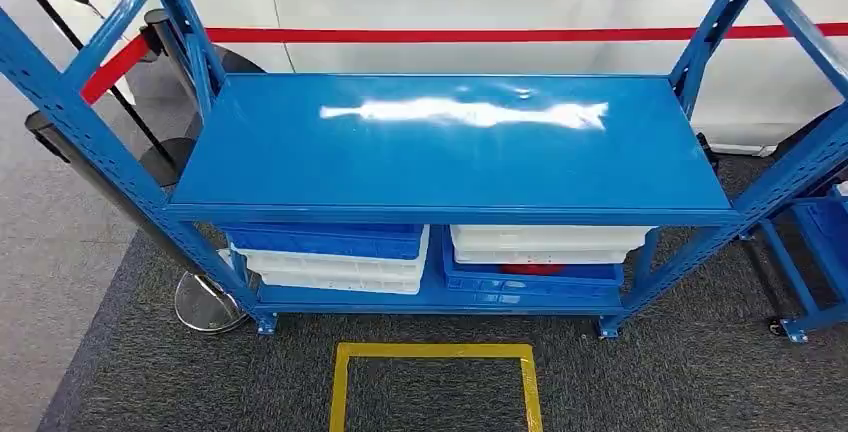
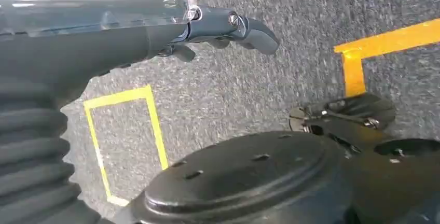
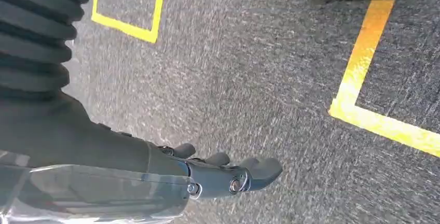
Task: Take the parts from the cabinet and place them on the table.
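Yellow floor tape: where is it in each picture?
Head view: a tape square on the carpet, in front of the rack.
Left wrist view: a thin outline and a thick corner, below the left hand.
Right wrist view: a thin corner and a thick corner, below the right hand.
Shared landmark: the grey carpet.

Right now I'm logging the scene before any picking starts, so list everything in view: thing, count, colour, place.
Rack: one, blue, in front of the robot, top shelf bare.
Blue bins: two, lower shelf, one topping the left stack, one under the right stack.
White bins: about four, lower shelf, stacked with the blue ones.
Red item: one, inside the right blue bin, mostly hidden.
Floor square: yellow tape on grey carpet, before the rack.
Car: one, white with a red stripe, behind the rack.
Stand base: one, silver, left of the rack.
Left hand: hanging over the carpet, holding nothing.
Right hand: likewise.
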`<action>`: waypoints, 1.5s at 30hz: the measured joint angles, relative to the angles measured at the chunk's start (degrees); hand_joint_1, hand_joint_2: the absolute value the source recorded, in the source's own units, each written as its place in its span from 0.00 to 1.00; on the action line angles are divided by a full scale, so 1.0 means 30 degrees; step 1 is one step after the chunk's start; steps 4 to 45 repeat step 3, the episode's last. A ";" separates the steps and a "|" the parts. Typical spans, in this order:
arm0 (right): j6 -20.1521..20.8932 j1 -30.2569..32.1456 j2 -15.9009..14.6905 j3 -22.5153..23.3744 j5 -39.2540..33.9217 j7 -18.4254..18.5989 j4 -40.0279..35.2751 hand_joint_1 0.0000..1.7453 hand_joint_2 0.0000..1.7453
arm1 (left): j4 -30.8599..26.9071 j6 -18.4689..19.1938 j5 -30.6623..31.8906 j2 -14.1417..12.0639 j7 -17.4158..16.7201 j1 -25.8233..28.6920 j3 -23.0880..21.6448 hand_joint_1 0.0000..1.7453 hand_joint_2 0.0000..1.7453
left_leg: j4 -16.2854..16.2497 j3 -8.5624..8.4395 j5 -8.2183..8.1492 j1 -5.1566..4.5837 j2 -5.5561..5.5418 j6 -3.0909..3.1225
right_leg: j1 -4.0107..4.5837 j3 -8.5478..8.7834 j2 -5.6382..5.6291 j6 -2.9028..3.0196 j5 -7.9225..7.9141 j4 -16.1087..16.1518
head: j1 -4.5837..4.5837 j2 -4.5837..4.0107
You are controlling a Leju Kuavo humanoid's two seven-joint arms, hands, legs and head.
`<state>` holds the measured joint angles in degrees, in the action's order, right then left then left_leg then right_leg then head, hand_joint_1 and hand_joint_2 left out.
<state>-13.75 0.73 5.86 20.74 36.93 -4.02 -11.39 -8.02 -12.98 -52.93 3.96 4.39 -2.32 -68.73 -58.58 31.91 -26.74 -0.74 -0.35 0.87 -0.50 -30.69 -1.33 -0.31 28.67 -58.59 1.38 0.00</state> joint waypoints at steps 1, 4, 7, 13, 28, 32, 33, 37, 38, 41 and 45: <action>0.0117 0.0059 -0.0037 -0.0131 -0.0255 0.0036 -0.0073 0.00 1.00 | -0.0087 0.0102 0.0386 -0.0015 -0.0036 0.0067 0.0541 0.00 1.00 | 0.0000 -0.0006 0.0000 0.0000 0.0000 0.0000 | 0.0000 -0.0001 0.0000 0.0000 0.0000 0.0000 | 0.0000 0.0000; 0.0305 0.0148 -0.0073 -0.0385 -0.0857 0.0131 -0.0211 0.00 1.00 | -0.0247 0.0276 0.1198 -0.0015 -0.0095 0.0169 0.1599 0.00 1.00 | 0.0000 -0.0005 0.0000 0.0000 -0.0002 0.0001 | 0.0000 -0.0005 0.0004 -0.0001 0.0000 0.0001 | 0.0000 0.0000; 0.0305 0.0148 -0.0073 -0.0385 -0.0857 0.0131 -0.0211 0.00 1.00 | -0.0247 0.0276 0.1198 -0.0015 -0.0095 0.0169 0.1599 0.00 1.00 | 0.0000 -0.0005 0.0000 0.0000 -0.0002 0.0001 | 0.0000 -0.0005 0.0004 -0.0001 0.0000 0.0001 | 0.0000 0.0000; 0.0305 0.0148 -0.0073 -0.0385 -0.0857 0.0131 -0.0211 0.00 1.00 | -0.0247 0.0276 0.1198 -0.0015 -0.0095 0.0169 0.1599 0.00 1.00 | 0.0000 -0.0005 0.0000 0.0000 -0.0002 0.0001 | 0.0000 -0.0005 0.0004 -0.0001 0.0000 0.0001 | 0.0000 0.0000; 0.0305 0.0148 -0.0073 -0.0385 -0.0857 0.0131 -0.0211 0.00 1.00 | -0.0247 0.0276 0.1198 -0.0015 -0.0095 0.0169 0.1599 0.00 1.00 | 0.0000 -0.0005 0.0000 0.0000 -0.0002 0.0001 | 0.0000 -0.0005 0.0004 -0.0001 0.0000 0.0001 | 0.0000 0.0000; 0.0305 0.0148 -0.0073 -0.0385 -0.0857 0.0131 -0.0211 0.00 1.00 | -0.0247 0.0276 0.1198 -0.0015 -0.0095 0.0169 0.1599 0.00 1.00 | 0.0000 -0.0005 0.0000 0.0000 -0.0002 0.0001 | 0.0000 -0.0005 0.0004 -0.0001 0.0000 0.0001 | 0.0000 0.0000; 0.0305 0.0148 -0.0073 -0.0385 -0.0857 0.0131 -0.0211 0.00 1.00 | -0.0247 0.0276 0.1198 -0.0015 -0.0095 0.0169 0.1599 0.00 1.00 | 0.0000 -0.0005 0.0000 0.0000 -0.0002 0.0001 | 0.0000 -0.0005 0.0004 -0.0001 0.0000 0.0001 | 0.0000 0.0000; 0.0305 0.0148 -0.0073 -0.0385 -0.0857 0.0131 -0.0211 0.00 1.00 | -0.0247 0.0276 0.1198 -0.0015 -0.0095 0.0169 0.1599 0.00 1.00 | 0.0000 -0.0005 0.0000 0.0000 -0.0002 0.0001 | 0.0000 -0.0005 0.0004 -0.0001 0.0000 0.0001 | 0.0000 0.0000; 0.0305 0.0148 -0.0073 -0.0385 -0.0857 0.0131 -0.0211 0.00 1.00 | -0.0247 0.0276 0.1198 -0.0015 -0.0095 0.0169 0.1599 0.00 1.00 | 0.0000 -0.0005 0.0000 0.0000 -0.0002 0.0001 | 0.0000 -0.0005 0.0004 -0.0001 0.0000 0.0001 | 0.0000 0.0000; 0.0305 0.0148 -0.0073 -0.0385 -0.0857 0.0131 -0.0211 0.00 1.00 | -0.0247 0.0276 0.1198 -0.0015 -0.0095 0.0169 0.1599 0.00 1.00 | 0.0000 -0.0005 0.0000 0.0000 -0.0002 0.0001 | 0.0000 -0.0005 0.0004 -0.0001 0.0000 0.0001 | 0.0000 0.0000; 0.0305 0.0148 -0.0073 -0.0385 -0.0857 0.0131 -0.0211 0.00 1.00 | -0.0247 0.0276 0.1198 -0.0015 -0.0095 0.0169 0.1599 0.00 1.00 | 0.0000 -0.0005 0.0000 0.0000 -0.0002 0.0001 | 0.0000 -0.0005 0.0004 -0.0001 0.0000 0.0001 | 0.0000 0.0000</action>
